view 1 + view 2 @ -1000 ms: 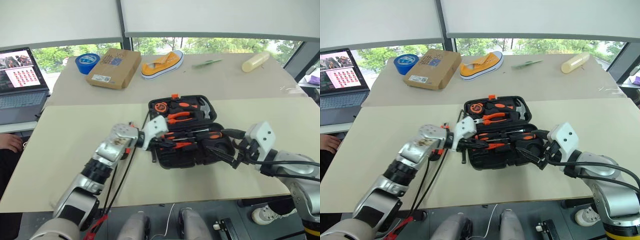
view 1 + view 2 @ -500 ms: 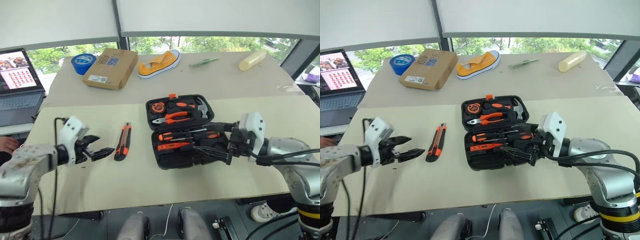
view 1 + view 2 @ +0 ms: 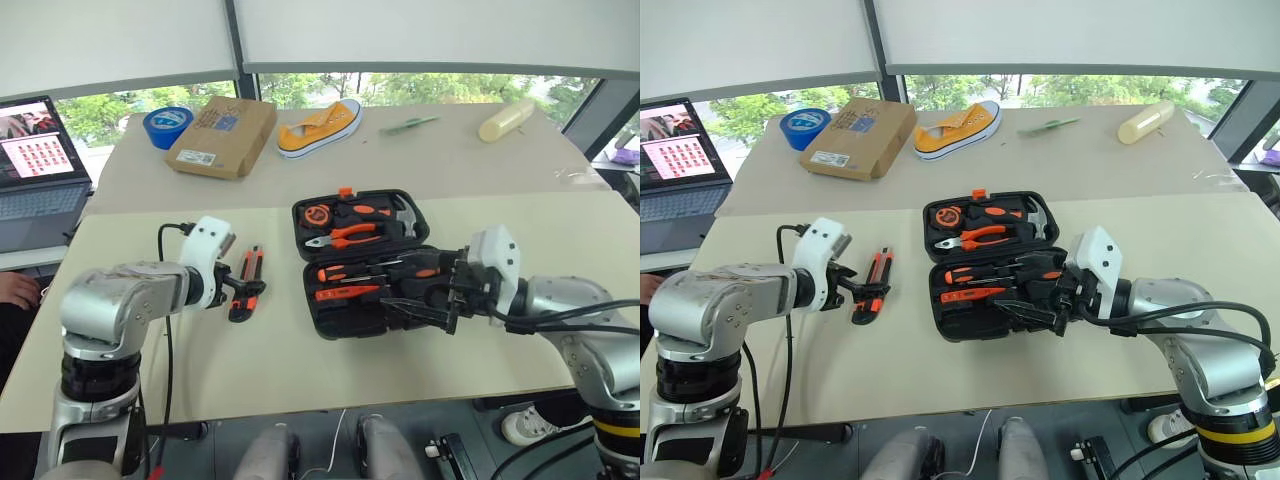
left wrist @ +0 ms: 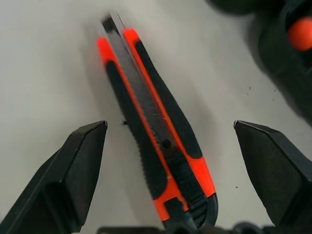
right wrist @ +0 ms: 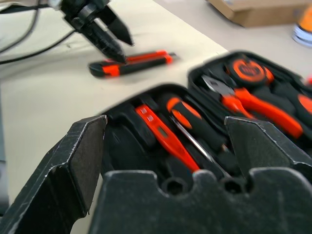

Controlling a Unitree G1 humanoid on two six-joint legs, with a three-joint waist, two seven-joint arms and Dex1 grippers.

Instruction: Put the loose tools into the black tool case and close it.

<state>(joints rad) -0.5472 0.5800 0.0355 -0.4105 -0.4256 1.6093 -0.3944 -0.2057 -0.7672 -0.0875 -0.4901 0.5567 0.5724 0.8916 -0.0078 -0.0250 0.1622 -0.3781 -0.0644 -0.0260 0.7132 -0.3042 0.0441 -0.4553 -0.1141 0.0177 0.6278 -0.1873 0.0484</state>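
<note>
Item 1: my left gripper (image 3: pixel 243 290), left of centre in the left eye view. A second ago it was at the left edge of the black tool case, fingers near shut; half a second ago it had swung out to the far left, empty and spread. Now it sits over the utility knife (image 3: pixel 245 282), fingers spread wide. In the left wrist view the knife (image 4: pixel 156 131) lies between my two fingers (image 4: pixel 73 170), touched by neither.

Item 2: utility knife, black and orange, flat on the pale table (image 3: pixel 150 250), just left of the case and apart from it. The one loose tool I can see outside the case.

Item 3: the black tool case (image 3: pixel 375 265), centre of frame, lying open, orange latch at its far edge. The near half holds orange-and-black-handled screwdrivers (image 3: pixel 375 275); the far half holds pliers (image 3: pixel 350 235) and a small hammer (image 3: pixel 408 212). I cannot tell whether every slot is filled.

Item 4: my right gripper (image 3: pixel 425 300), right of centre, jaws wide, holding nothing, at the near right part of the open case.

Assessment: screwdrivers appear stowed; the left has turned from the case to the knife. Remaining, as I judge it: close on the knife, seat it, shut the lid.
</note>
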